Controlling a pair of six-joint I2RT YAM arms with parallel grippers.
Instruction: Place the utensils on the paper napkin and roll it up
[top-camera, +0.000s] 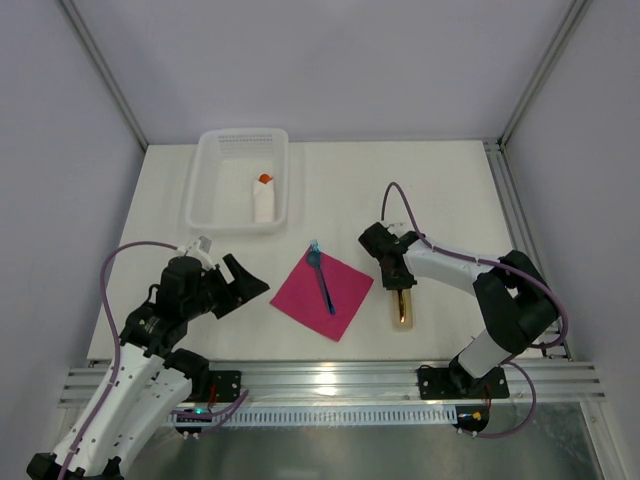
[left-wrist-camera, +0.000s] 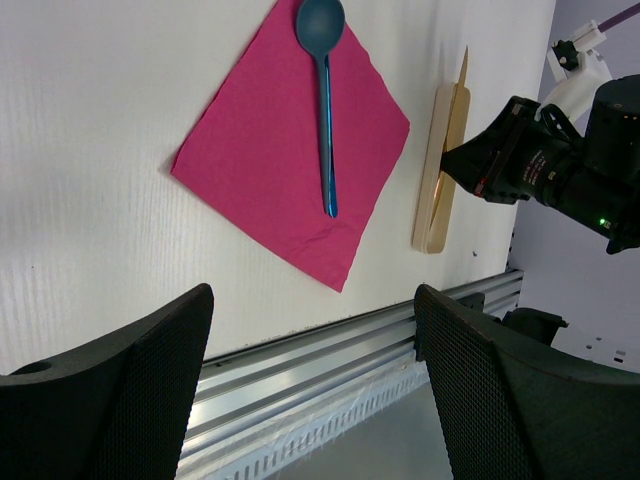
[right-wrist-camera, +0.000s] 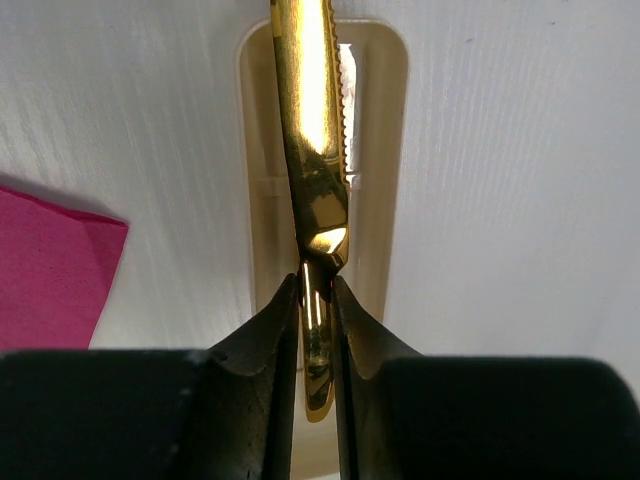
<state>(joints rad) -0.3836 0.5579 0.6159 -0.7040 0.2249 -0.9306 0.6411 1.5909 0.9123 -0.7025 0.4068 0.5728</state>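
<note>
- Black, mesh-faced and spread wide apart, the two fingers of the left gripper (left-wrist-camera: 312, 300) hold nothing; it hangs over the near left part of the white table (top-camera: 450, 190), pointing towards the middle
- White plastic basket (top-camera: 205, 185) sits at the far edge, a little left of centre, well apart from both arms; inside it lies a white roll (top-camera: 264, 203) with an orange tip at its far end
- Magenta paper napkin (top-camera: 335, 298) lies flat and unrolled on the table's middle, turned like a diamond, between the two grippers and touched by neither
- Blue spoon (top-camera: 321, 278) rests on the napkin, its slim handle running towards the near side across the sheet and its round bowl at the far edge, partly over the border onto the bare table
- Right of the napkin, just beside its right corner, a long beige strip (top-camera: 403, 312) with rounded ends lies flat on the table
- Yellow-orange knife (right-wrist-camera: 310, 120), glossy and with a serrated edge, runs along that strip, its blade pointing away from the wrist camera
- Right gripper (right-wrist-camera: 316, 290) is down over the strip's far end, its two dark fingers drawn in against either side of the knife's handle and pinching it, while the knife is tilted, its blade raised above the strip
</note>
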